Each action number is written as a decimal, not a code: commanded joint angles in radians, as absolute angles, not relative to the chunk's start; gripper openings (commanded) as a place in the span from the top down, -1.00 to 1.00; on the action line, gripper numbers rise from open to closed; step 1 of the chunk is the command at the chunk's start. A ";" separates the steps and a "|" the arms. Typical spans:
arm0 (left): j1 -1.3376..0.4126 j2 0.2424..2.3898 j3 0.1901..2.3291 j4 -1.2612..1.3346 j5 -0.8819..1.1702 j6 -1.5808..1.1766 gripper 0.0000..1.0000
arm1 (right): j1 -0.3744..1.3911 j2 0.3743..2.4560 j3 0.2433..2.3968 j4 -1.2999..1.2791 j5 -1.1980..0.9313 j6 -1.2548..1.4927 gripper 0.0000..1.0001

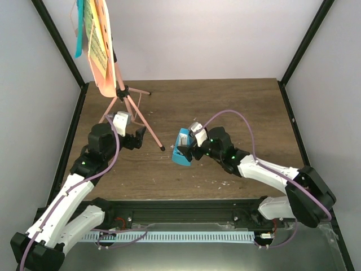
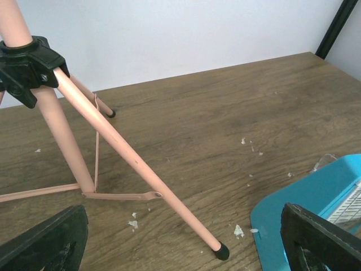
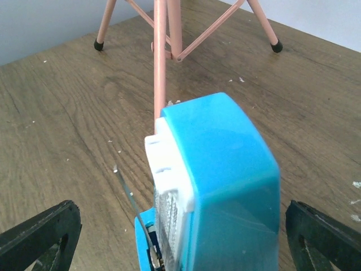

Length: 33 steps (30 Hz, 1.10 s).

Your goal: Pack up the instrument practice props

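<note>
The salmon-pink music stand rises upright at the back left of the table. Its hole-punched desk carries blue and yellow music sheets. My left gripper is open and low by the stand's nearest leg. That leg's black foot rests on the table, below the wide-spread fingers. The blue metronome stands mid-table. My right gripper is open, one finger on each side of the metronome, and neither finger presses on it.
The wooden table is walled by grey panels with black corner posts. Small white flecks dot the wood. A thin metal rod sticks up from the metronome's left side. The stand's other two feet rest farther back.
</note>
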<state>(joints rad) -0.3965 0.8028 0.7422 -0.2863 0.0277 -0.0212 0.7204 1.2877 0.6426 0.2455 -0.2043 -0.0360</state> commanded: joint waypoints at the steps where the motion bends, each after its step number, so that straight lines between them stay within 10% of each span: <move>1: -0.398 0.804 0.745 -0.289 0.004 -0.014 -0.89 | 0.713 1.306 0.671 0.336 -0.149 -0.062 -1.00; 33: -0.399 0.825 0.748 -0.295 -0.007 -0.012 -0.89 | 0.572 1.351 0.613 0.410 -0.435 -0.006 -0.65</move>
<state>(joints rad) -0.3965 0.8246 0.7422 -0.2932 0.0025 -0.0212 0.5827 1.3479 0.6228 0.3756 -0.4156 -0.0166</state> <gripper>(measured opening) 0.945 0.839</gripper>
